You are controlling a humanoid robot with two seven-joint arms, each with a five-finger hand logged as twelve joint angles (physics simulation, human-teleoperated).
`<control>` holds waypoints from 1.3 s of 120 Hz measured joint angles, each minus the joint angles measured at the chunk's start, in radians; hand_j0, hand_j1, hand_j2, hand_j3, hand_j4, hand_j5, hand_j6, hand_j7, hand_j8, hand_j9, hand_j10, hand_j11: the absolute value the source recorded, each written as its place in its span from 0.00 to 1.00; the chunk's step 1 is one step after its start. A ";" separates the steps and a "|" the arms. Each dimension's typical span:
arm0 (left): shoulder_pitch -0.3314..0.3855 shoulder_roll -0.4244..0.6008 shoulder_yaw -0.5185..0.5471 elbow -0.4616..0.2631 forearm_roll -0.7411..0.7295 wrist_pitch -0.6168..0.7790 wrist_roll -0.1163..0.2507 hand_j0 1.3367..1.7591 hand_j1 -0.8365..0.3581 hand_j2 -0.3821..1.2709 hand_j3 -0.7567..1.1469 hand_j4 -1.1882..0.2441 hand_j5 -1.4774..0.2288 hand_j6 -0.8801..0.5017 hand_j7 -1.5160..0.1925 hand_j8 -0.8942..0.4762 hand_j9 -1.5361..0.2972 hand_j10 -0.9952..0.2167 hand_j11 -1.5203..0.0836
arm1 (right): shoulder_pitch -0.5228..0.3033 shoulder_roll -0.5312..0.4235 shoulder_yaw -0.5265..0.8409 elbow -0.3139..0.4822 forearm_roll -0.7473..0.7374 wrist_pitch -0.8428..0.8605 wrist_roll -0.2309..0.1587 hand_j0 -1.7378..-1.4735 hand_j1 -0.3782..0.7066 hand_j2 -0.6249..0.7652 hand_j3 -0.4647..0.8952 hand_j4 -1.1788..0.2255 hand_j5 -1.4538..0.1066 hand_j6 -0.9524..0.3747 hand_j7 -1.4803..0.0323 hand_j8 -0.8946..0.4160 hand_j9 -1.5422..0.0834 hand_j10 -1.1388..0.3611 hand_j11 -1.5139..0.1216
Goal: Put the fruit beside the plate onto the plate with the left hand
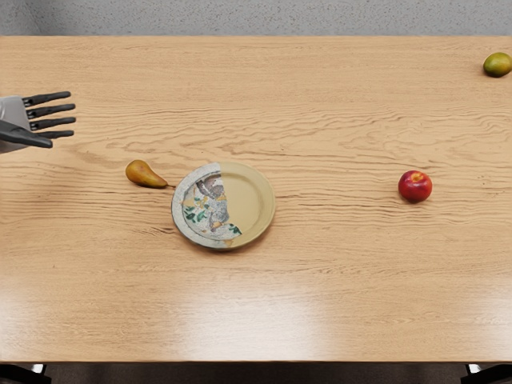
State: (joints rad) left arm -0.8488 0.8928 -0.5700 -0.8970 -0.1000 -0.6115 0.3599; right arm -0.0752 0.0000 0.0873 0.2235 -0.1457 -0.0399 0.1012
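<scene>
One fruit only, the pear point(146, 174), lies just beside the plate point(252, 204), below and right of the empty, spread-fingered left hand point(32, 122), so it is likely the intended pick.

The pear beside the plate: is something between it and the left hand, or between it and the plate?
Nothing visible. Only bare table separates the open left hand from the pear, which lies just left of the plate. The apple sits far right.

pear point(145, 174): brown-yellow, on its side | touching plate point(253, 204) left rim
</scene>
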 joint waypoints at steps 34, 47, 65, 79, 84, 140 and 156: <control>-0.055 -0.002 0.024 -0.001 0.077 0.000 0.082 0.76 0.99 0.23 0.40 0.83 0.86 0.64 0.88 0.65 0.83 0.82 0.94 | 0.000 0.000 0.000 0.000 0.000 0.000 0.000 0.30 0.04 0.45 0.34 0.83 0.92 0.71 0.97 0.67 0.94 0.75 0.91; -0.125 -0.103 0.029 -0.003 0.221 0.000 0.175 0.76 0.99 0.23 0.40 0.83 0.86 0.63 0.88 0.65 0.83 0.82 0.94 | 0.000 0.000 0.000 0.000 0.000 0.000 0.000 0.30 0.04 0.45 0.34 0.83 0.92 0.71 0.97 0.67 0.94 0.75 0.91; -0.231 -0.190 0.031 -0.013 0.518 0.000 0.233 0.76 0.99 0.23 0.40 0.82 0.86 0.63 0.88 0.65 0.83 0.82 0.94 | 0.000 0.000 0.000 0.000 0.000 0.000 0.000 0.30 0.04 0.45 0.34 0.83 0.92 0.71 0.97 0.67 0.94 0.75 0.91; -0.252 -0.192 0.032 -0.091 0.720 0.000 0.245 0.76 0.98 0.23 0.40 0.82 0.86 0.63 0.88 0.65 0.83 0.81 0.94 | 0.000 0.000 0.000 0.000 0.000 0.000 0.000 0.30 0.04 0.45 0.34 0.83 0.92 0.71 0.97 0.67 0.94 0.75 0.91; -0.250 -0.192 0.033 -0.135 0.785 0.000 0.247 0.76 0.98 0.23 0.40 0.82 0.86 0.63 0.88 0.65 0.83 0.81 0.94 | 0.000 0.000 0.000 0.000 0.000 0.000 0.000 0.30 0.04 0.45 0.34 0.83 0.92 0.71 0.97 0.67 0.94 0.75 0.91; -0.235 -0.379 0.285 -0.395 1.315 0.585 0.251 0.76 0.99 0.23 0.40 0.82 0.86 0.63 0.88 0.64 0.83 0.81 0.94 | 0.000 0.000 0.000 0.000 0.000 0.000 0.000 0.30 0.04 0.45 0.34 0.83 0.92 0.71 0.97 0.67 0.94 0.75 0.91; -0.233 -0.394 0.340 -0.377 1.349 0.684 0.251 0.76 0.98 0.23 0.40 0.82 0.86 0.63 0.88 0.64 0.83 0.81 0.94 | 0.000 0.000 0.000 0.000 0.000 0.000 0.000 0.30 0.04 0.45 0.34 0.83 0.92 0.71 0.97 0.67 0.94 0.75 0.91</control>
State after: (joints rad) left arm -1.0816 0.4989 -0.2296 -1.2737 1.2486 0.0723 0.6108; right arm -0.0751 0.0000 0.0871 0.2240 -0.1456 -0.0399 0.1012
